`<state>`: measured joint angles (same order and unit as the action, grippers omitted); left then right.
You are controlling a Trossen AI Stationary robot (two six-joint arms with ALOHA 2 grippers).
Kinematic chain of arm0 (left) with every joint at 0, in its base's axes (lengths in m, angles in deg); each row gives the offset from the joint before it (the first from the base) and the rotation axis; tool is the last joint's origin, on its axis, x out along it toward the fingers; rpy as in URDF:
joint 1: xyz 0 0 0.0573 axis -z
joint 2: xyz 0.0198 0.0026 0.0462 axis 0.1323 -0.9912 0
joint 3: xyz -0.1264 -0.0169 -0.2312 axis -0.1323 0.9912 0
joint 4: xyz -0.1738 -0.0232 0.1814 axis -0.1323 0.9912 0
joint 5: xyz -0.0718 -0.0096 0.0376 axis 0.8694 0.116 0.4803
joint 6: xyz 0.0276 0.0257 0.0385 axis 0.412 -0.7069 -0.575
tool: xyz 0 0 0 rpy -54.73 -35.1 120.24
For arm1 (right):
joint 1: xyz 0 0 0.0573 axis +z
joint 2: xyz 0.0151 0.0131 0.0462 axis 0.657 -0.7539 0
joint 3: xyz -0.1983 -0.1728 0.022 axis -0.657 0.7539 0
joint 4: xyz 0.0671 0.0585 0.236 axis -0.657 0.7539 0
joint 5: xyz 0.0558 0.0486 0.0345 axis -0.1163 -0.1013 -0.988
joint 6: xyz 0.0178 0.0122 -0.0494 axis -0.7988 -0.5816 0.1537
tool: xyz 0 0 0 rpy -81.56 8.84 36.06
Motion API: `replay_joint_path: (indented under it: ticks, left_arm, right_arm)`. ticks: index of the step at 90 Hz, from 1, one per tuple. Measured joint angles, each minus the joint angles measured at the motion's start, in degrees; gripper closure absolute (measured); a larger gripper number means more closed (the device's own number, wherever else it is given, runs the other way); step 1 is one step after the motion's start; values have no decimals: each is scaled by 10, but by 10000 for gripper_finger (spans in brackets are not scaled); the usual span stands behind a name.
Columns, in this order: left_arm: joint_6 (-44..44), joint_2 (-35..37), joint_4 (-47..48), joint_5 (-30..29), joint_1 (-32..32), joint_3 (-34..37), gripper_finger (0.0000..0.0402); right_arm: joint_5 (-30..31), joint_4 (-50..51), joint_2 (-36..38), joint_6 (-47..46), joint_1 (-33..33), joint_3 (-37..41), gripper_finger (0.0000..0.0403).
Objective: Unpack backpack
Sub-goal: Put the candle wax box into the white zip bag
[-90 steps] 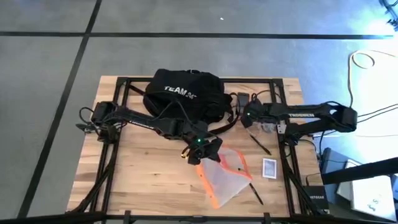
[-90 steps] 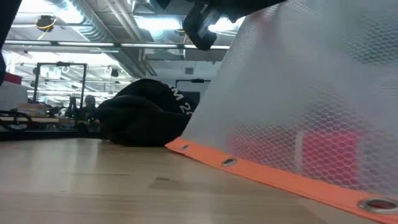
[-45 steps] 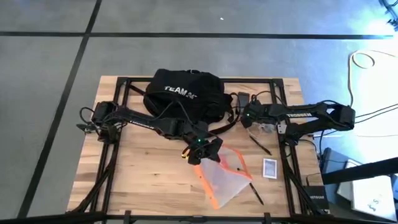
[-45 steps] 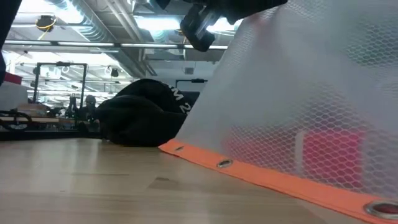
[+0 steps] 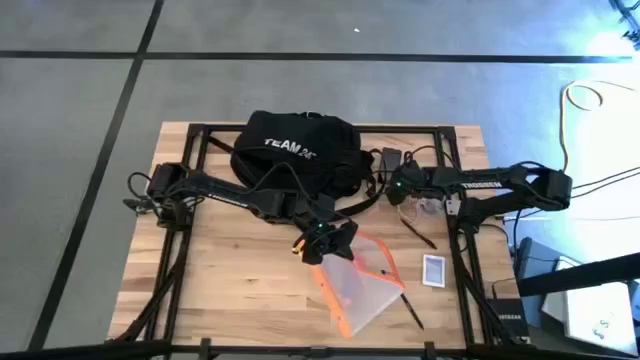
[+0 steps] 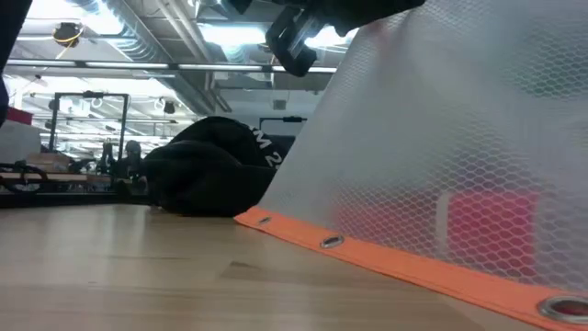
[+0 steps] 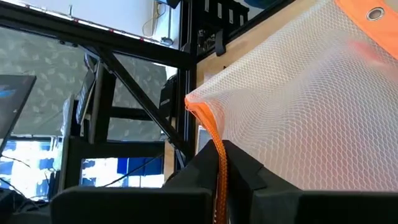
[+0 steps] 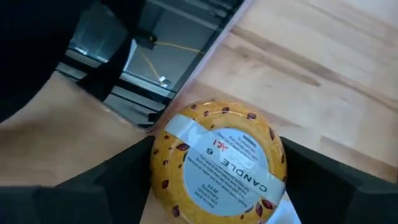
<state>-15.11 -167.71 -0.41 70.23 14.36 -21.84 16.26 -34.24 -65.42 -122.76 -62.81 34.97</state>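
Both grippers scarcely moved, left gripper [image 5: 322, 243] still pinching mesh pouch [image 5: 362, 285]

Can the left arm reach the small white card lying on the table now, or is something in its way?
Probably not right away. The left gripper is shut on the mesh pouch, whose orange edge sits between its jaws. The white card lies uncovered beyond the pouch, so the pouch must be released first.

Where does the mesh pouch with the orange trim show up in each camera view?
High view: mesh pouch, lower centre, hanging from the left claw.
Low view: fills the right half, orange trim along its bottom.
Left wrist view: spreads toward upper right, its orange trim pinched in the claw.
Right wrist view: not in it.
Shared landmark: the backpack, also left of centre in the low view.
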Motion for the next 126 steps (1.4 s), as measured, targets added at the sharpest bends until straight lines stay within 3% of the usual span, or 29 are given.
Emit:
replay_joint_path:
  ticks: [16,31,39,67,95,126]
  left_arm:
    - [2,0,0,0,-6,0,402]
    - [1,0,0,0,-6,0,402]
    - [1,0,0,0,-6,0,402]
    - [2,0,-1,-4,-9,0,402]
    - [2,0,-1,-4,-9,0,402]
    - [-1,0,-4,-4,-9,0,402]
  right_arm:
    - [-15,18,30,4,0,-27,125]
    - [-17,62,69,7,20,-65,113]
    - [-47,62,90,20,46,-83,108]
    - [-153,-65,129,15,241,-94,116]
    - [-143,-196,127,18,378,-94,113]
    - [-121,-284,104,5,444,-94,113]
